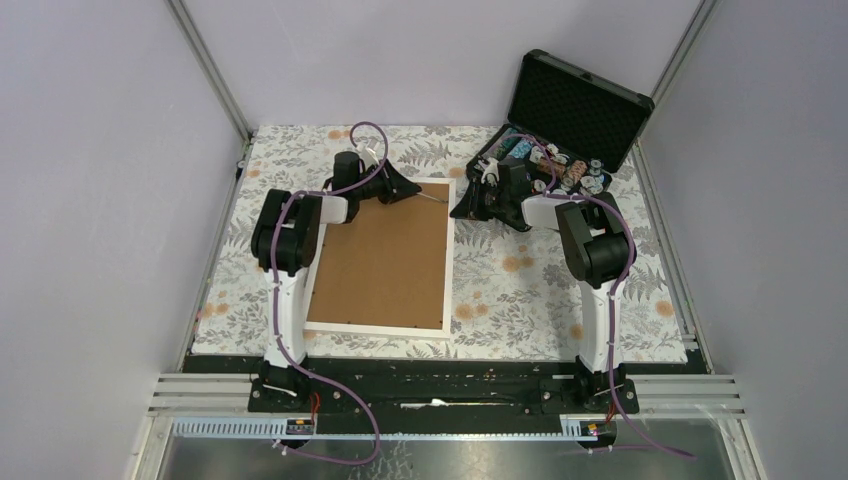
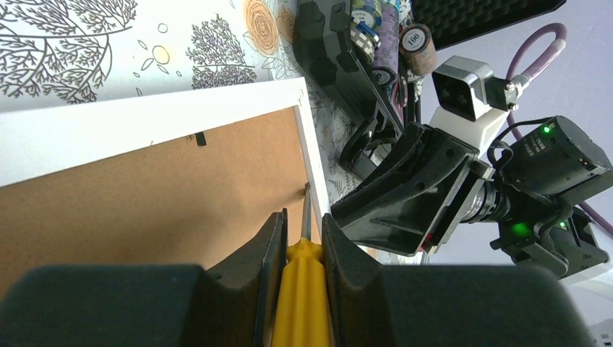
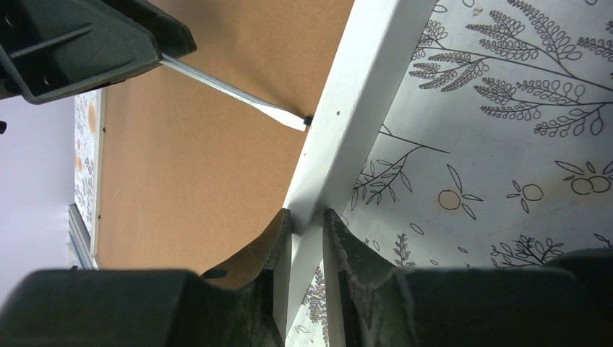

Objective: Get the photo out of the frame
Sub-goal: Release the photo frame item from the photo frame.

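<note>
Levering at a clip (image 3: 308, 119) with the screwdriver (image 2: 302, 289): left jaws are pinching its handle, right jaws are pinching the frame (image 1: 375, 331) rim. The frame is lying face-down on the bench (image 1: 520, 290), hiding the photo. Risking the tip slipping and gouging the backing board (image 1: 385, 255).

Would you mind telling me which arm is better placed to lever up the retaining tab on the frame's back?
The left arm: its jaws hold the yellow screwdriver, tip at the black tab beside the white border. The right arm has its jaws pinching the border of the frame, with no tool.
</note>
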You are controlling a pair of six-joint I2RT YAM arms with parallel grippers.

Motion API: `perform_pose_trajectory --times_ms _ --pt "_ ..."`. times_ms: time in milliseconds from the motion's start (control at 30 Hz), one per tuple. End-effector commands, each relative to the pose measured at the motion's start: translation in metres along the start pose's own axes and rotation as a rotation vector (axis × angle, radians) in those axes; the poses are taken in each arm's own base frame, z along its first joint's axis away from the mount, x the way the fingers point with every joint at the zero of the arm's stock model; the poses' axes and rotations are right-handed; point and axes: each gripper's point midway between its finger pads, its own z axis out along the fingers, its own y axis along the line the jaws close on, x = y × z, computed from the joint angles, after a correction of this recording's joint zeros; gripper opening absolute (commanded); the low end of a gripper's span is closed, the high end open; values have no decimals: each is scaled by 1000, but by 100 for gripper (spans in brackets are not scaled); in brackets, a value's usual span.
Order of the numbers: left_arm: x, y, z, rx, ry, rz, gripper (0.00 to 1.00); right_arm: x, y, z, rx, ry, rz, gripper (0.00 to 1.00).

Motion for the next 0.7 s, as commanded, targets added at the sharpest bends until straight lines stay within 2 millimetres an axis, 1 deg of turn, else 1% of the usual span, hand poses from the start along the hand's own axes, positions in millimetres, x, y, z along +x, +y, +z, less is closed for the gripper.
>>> perform_pose_trajectory --times_ms 0,100,233,367,500,600,667 --pt "32 7 25 8 63 -24 0 36 -20 21 58 85 -7 21" --pt "37 13 28 -1 60 -44 0 39 -20 24 59 96 -7 21" --pt "49 16 28 -10 61 -53 0 39 -19 26 60 95 -11 21" --pt "63 14 28 -6 56 -58 0 39 -18 29 58 98 -11 21" --pt "74 13 35 -13 64 -70 0 41 -17 31 56 103 -14 20" --pt "78 12 39 -5 65 -77 0 42 -17 32 59 103 -13 20" --pt "78 12 37 -14 48 -84 0 42 -17 31 63 102 -13 20"
